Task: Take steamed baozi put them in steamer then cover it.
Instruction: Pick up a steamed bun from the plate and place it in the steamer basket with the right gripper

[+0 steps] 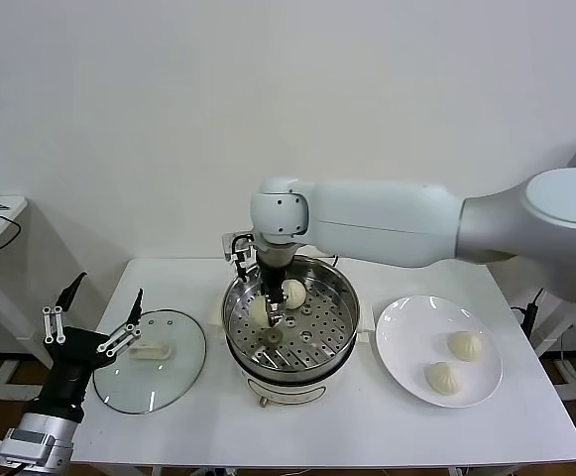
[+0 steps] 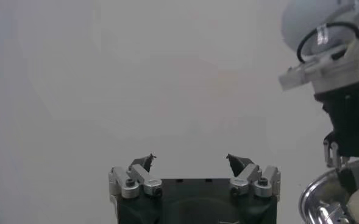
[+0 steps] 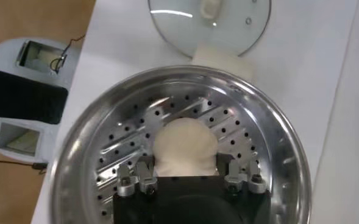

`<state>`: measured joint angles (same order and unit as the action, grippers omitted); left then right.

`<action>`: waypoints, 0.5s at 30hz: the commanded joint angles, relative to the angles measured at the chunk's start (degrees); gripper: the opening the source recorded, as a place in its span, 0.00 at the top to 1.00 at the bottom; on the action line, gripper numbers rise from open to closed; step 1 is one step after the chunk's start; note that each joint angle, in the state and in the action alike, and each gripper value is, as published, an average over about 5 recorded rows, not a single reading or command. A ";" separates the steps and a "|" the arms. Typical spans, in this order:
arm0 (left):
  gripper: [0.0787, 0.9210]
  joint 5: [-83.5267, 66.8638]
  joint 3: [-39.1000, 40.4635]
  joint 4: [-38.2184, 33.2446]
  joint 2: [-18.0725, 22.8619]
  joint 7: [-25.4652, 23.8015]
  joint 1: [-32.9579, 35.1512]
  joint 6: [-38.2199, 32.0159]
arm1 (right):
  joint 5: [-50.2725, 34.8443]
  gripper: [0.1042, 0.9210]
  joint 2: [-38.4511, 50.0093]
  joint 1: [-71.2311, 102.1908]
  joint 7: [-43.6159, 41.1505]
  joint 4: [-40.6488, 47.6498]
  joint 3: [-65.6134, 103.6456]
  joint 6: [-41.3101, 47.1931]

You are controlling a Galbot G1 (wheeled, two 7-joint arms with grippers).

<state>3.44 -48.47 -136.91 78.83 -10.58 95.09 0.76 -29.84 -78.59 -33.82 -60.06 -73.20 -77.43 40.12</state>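
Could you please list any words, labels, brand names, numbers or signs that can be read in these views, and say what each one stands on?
There is none to read in any view.
The steamer, its glass lid and the white plate bear no visible lettering.
The baozi in the right gripper is plain.
The left gripper and both arms show no readable marking.

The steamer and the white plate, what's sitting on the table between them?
Nothing: in the head view only a narrow strip of bare white table separates the steamer from the white plate.
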 commanded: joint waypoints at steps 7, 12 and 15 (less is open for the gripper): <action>0.12 -0.19 0.03 1.65 -0.03 -0.21 -0.38 -0.30 | 3.24 0.28 -3.52 5.00 -0.16 5.80 1.29 -0.57; 0.12 -0.08 0.35 2.15 -0.01 -0.23 -0.75 -0.27 | 3.03 0.15 0.12 3.53 -0.87 2.68 3.08 -0.72; 0.12 0.32 0.81 2.38 0.07 -0.22 -0.88 -0.32 | 2.86 0.12 5.29 0.91 -2.33 -1.34 4.15 -1.33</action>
<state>3.38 -48.10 -134.94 78.84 -10.78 94.34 0.49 -27.59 -79.13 -30.92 -60.90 -70.57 -75.21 39.33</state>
